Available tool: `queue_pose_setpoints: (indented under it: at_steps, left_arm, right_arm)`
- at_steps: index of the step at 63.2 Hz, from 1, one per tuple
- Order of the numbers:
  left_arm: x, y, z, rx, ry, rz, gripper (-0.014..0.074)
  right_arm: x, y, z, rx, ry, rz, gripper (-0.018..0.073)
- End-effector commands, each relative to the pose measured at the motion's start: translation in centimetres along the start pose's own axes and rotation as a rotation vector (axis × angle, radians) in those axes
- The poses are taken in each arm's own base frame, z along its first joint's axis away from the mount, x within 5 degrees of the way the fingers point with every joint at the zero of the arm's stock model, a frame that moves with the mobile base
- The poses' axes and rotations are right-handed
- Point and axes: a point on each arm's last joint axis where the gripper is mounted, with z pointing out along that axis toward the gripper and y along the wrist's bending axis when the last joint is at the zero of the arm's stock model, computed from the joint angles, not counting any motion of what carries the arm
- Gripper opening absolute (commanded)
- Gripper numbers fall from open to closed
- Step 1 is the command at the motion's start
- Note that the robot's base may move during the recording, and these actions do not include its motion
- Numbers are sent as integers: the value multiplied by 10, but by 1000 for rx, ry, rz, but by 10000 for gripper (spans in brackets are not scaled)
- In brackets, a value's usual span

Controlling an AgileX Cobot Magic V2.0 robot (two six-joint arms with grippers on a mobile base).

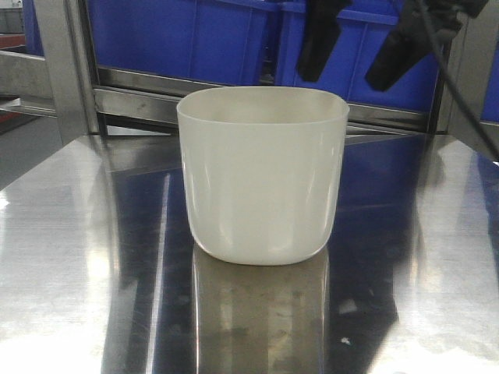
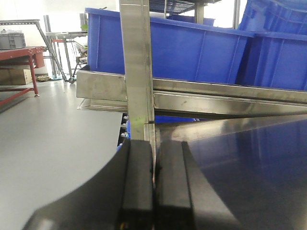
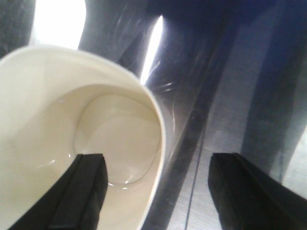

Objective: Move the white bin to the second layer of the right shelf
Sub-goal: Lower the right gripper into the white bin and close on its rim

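Note:
The white bin [image 1: 261,175] stands upright and empty on the shiny steel table [image 1: 70,257]. My right gripper [image 1: 362,47] hangs open above the bin's far right rim. In the right wrist view the right gripper [image 3: 163,191] straddles the bin's [image 3: 57,115] rim, with one finger [image 3: 84,191] over the inside and the other over the table, touching nothing. My left gripper [image 2: 153,163] is shut and empty, close to a steel rack post [image 2: 136,72]. A shelf level with white roller tracks does not show clearly in any view.
Blue crates [image 1: 195,35] sit on a steel rack rail [image 1: 140,82] right behind the bin; they also show in the left wrist view [image 2: 192,52]. A rack post [image 1: 58,62] stands at the table's far left. A grey floor and a red bench [image 2: 19,57] lie off to the left.

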Motion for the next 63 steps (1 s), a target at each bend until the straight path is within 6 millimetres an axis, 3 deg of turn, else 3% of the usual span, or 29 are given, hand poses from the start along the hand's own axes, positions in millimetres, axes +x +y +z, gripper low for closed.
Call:
queue_pose_setpoints:
  at_steps: [1,22,53,63]
  left_arm:
    - [3,0,-1,-5,-67,-13,85]
    - [3,0,-1,-5,-67,-13,85]
    - [3,0,-1,-5,-67,-13,85]
    - [3,0,-1,-5,-67,-13,85]
  right_arm:
    - [-9,5,-13,-21,-72,-13,559]
    - [-10,1,23,4,15,-4,559]
    - [-8,-2,49,21,74,2,558]
    - [-9,-2,50,21,74,2,441]
